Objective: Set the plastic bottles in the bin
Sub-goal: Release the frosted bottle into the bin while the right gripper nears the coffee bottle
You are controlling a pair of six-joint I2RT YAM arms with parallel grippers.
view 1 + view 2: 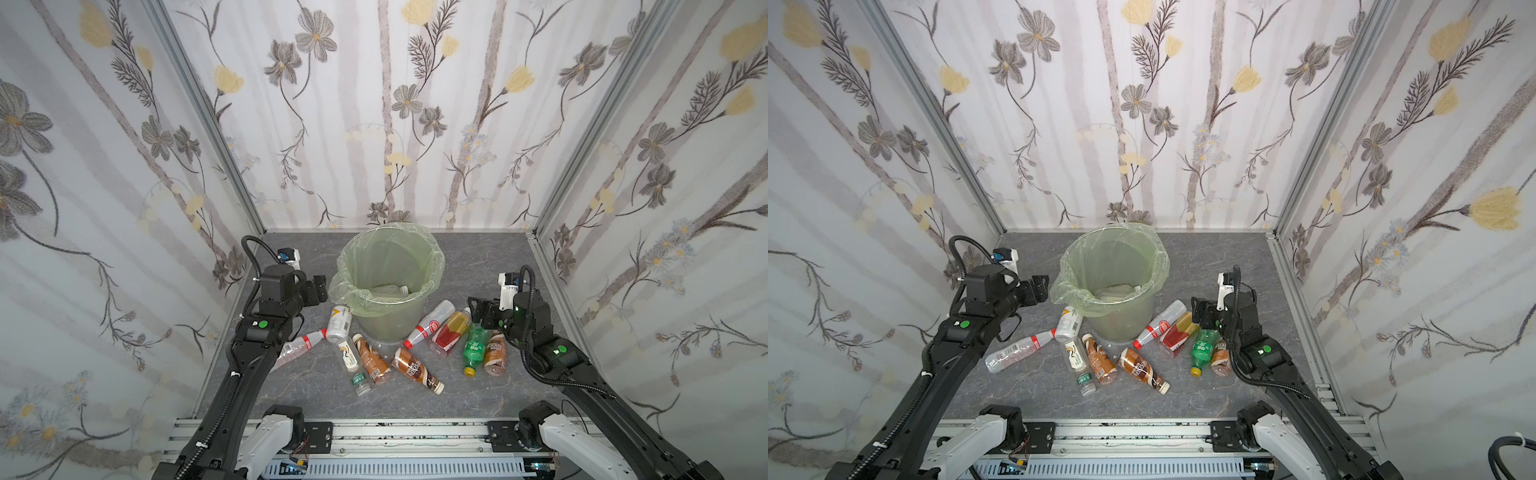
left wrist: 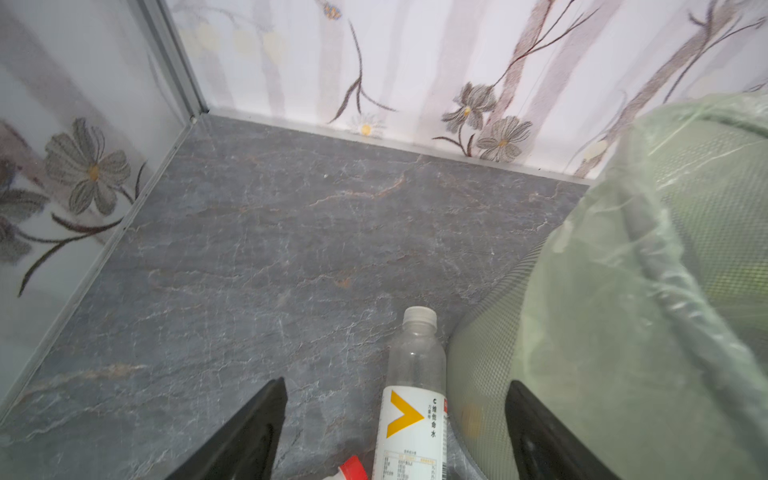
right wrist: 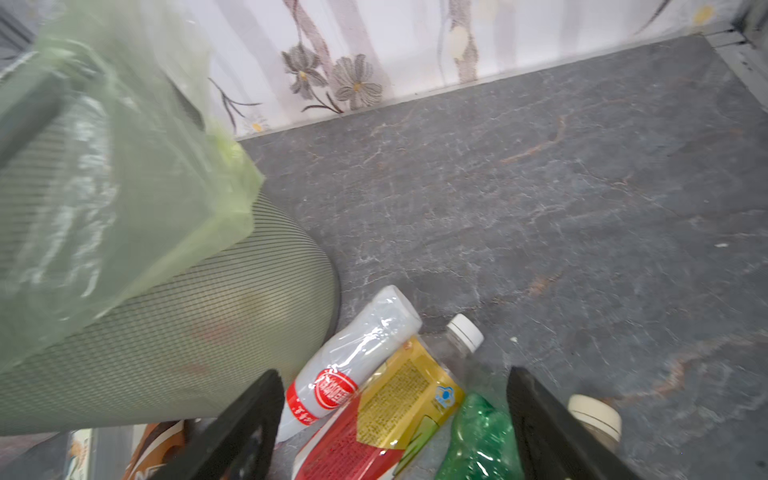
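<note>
The bin (image 1: pixel 432 259) (image 1: pixel 1156 259), pale green with a bag over its rim, stands at the back middle with one bottle (image 1: pixel 386 291) lying inside. Several plastic bottles lie on the floor in front of it. My left gripper (image 1: pixel 318 289) (image 2: pixel 397 384) hovers open beside the bin's left wall, above a white bottle with a yellow chevron (image 2: pixel 409 419) (image 1: pixel 338 324). My right gripper (image 1: pixel 478 309) (image 3: pixel 392 374) is open above the white red-label bottle (image 3: pixel 345 374), the orange-red tea bottle (image 3: pixel 395 415) and the green soda bottle (image 3: pixel 478 436). Neither holds anything.
Two brown coffee bottles (image 1: pixel 371 358) (image 1: pixel 417 369), a small white one (image 1: pixel 347 353) and a clear red-capped one (image 1: pixel 297 347) lie front left of the bin; another brown one (image 1: pixel 495 353) lies at the right. Flowered walls close three sides.
</note>
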